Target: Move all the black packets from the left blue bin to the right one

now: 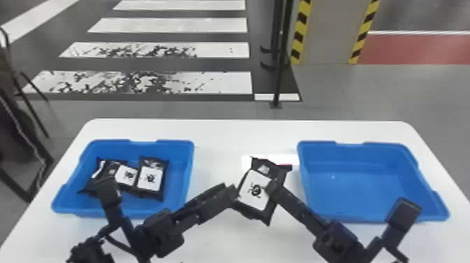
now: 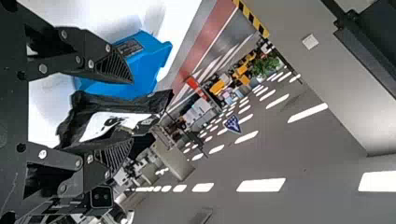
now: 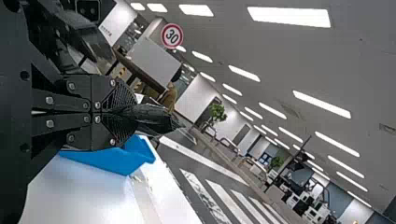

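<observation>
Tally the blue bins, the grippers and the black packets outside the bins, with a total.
Left blue bin and right blue bin: 2
Left gripper and right gripper: 2
Black packet outside the bins: 1
Total: 5

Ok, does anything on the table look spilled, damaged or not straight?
Nothing looks spilled or damaged. The black packets in the left blue bin lie askew, at different angles rather than in a neat row.

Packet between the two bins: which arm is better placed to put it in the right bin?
Right, I'd judge. The right gripper is shut on the black packet and its arm is nearer the right bin; the left gripper stands open.
</observation>
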Motion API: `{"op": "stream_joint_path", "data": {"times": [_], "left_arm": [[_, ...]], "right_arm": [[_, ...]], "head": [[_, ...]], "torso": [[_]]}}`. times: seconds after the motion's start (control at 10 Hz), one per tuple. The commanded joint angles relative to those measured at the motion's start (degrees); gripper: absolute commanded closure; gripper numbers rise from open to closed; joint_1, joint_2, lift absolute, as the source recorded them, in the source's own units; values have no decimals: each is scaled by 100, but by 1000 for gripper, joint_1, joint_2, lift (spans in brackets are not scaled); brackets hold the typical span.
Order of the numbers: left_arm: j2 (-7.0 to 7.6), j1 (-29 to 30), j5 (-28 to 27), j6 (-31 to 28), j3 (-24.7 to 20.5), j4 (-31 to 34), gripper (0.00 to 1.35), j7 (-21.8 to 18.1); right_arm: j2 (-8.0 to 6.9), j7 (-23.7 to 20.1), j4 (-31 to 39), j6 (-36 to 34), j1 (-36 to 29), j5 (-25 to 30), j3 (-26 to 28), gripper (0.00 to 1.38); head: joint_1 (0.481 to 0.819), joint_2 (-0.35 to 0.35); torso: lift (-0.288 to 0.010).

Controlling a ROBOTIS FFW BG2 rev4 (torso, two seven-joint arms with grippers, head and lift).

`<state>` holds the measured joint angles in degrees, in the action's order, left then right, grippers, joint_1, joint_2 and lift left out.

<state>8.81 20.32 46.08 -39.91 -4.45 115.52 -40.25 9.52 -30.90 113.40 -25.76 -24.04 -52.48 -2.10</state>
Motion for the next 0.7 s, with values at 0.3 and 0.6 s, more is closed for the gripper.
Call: {"op": "stream_joint_path", "data": {"times": [0.3,0.6], "left_arm": [[-82,246,-26,209,-480,14,193,-1],[-117,331,-129,223,-800,14,193,-1]], "right_arm": [[366,154,-1447,298,1237,1637,1376,1274],[454,365,-2558,298,2095,2563,1890,1273]], "head": [[695,-81],[695,-218]], "torso": [[-140],[-140]]}}
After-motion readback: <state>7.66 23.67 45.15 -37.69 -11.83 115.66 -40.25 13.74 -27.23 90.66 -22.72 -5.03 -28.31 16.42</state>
